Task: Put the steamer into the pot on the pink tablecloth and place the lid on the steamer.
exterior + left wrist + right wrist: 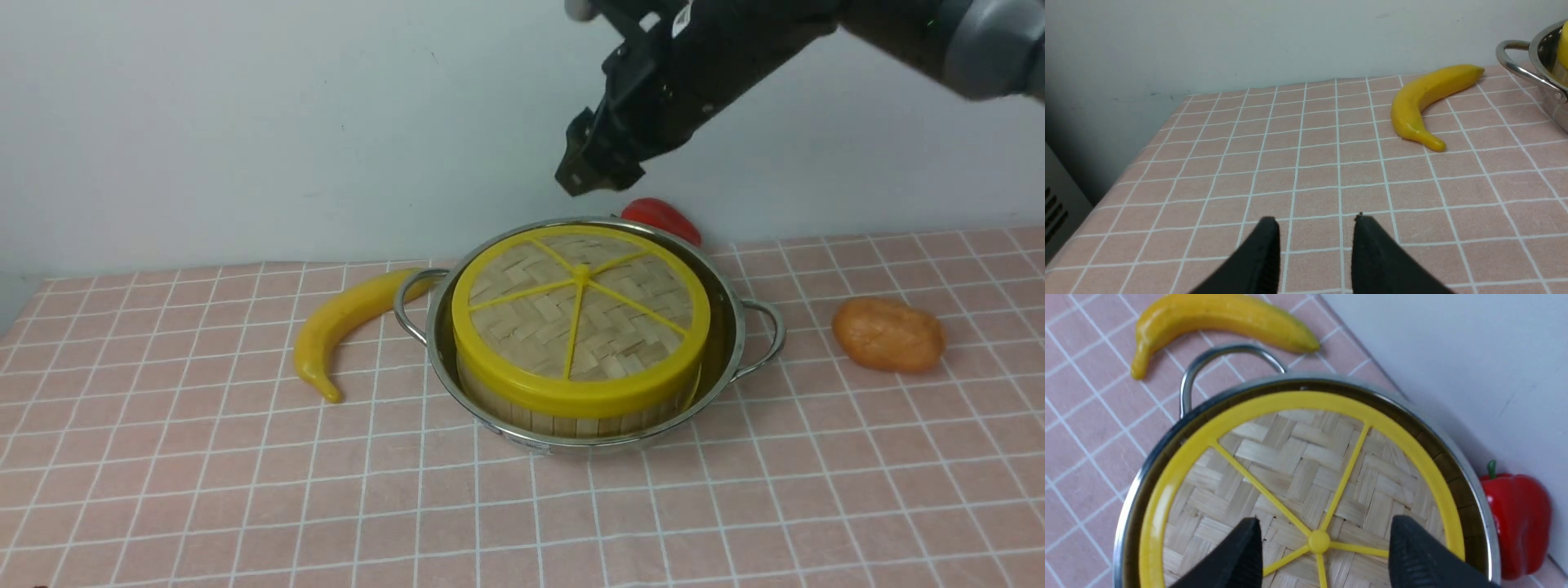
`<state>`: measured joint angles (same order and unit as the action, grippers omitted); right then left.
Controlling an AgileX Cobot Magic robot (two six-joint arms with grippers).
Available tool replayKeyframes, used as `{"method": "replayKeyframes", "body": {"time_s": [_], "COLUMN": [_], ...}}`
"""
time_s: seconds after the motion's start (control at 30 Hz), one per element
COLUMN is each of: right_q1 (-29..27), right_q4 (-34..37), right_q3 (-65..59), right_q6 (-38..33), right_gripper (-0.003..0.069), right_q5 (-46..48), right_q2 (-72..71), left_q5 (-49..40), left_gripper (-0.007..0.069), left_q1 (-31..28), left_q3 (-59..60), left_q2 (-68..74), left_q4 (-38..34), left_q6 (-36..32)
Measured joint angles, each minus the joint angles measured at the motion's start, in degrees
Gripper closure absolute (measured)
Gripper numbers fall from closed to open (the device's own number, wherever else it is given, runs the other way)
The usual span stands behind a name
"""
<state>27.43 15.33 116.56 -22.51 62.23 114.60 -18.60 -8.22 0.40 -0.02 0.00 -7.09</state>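
Below the right claw, spread wide and empty, the lid caps the steamer in the pot; left claw parted, empty.

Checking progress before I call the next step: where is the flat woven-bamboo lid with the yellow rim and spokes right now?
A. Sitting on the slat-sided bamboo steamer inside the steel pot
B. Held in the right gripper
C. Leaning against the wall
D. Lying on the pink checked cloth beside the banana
A. The flat woven-bamboo lid caps the slat-sided bamboo steamer inside the shiny steel pot, while the right gripper hangs open above it, holding nothing.
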Motion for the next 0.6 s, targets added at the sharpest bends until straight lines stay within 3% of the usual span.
{"method": "replayKeyframes", "body": {"time_s": [0.1,0.17,0.2,0.23,0.27,0.37,0.6], "right_q1": [0.0,0.0,0.0,0.0,0.0,0.0,0.0], "right_q4": [0.0,0.1,0.1,0.1,0.1,1.5,9.9], "right_q3": [0.0,0.0,0.0,0.0,0.0,0.0,0.0], "right_q6": [3.4,5.6,6.0,7.3,8.0,11.8,19.7], "right_gripper": [0.0306,0.0421,0.0436,0.0557,0.0622,0.0672,0.0670], "right_q5": [1.9,4.4,4.6,6.6,7.4,7.8,8.2], "right_q2": [-3.7,-6.3,-6.5,-8.3,-9.4,-11.3,-12.3], "left_q5": [0.0,0.0,0.0,0.0,0.0,0.0,0.0], "left_gripper": [0.0382,0.0382,0.0382,0.0382,0.0382,0.0382,0.0382], "left_q1": [0.0,0.0,0.0,0.0,0.0,0.0,0.0], "left_q3": [0.0,0.0,0.0,0.0,0.0,0.0,0.0], "left_q2": [0.0,0.0,0.0,0.0,0.0,0.0,0.0], "left_q4": [0.0,0.0,0.0,0.0,0.0,0.0,0.0], "left_q6": [0.0,0.0,0.0,0.0,0.0,0.0,0.0]}}
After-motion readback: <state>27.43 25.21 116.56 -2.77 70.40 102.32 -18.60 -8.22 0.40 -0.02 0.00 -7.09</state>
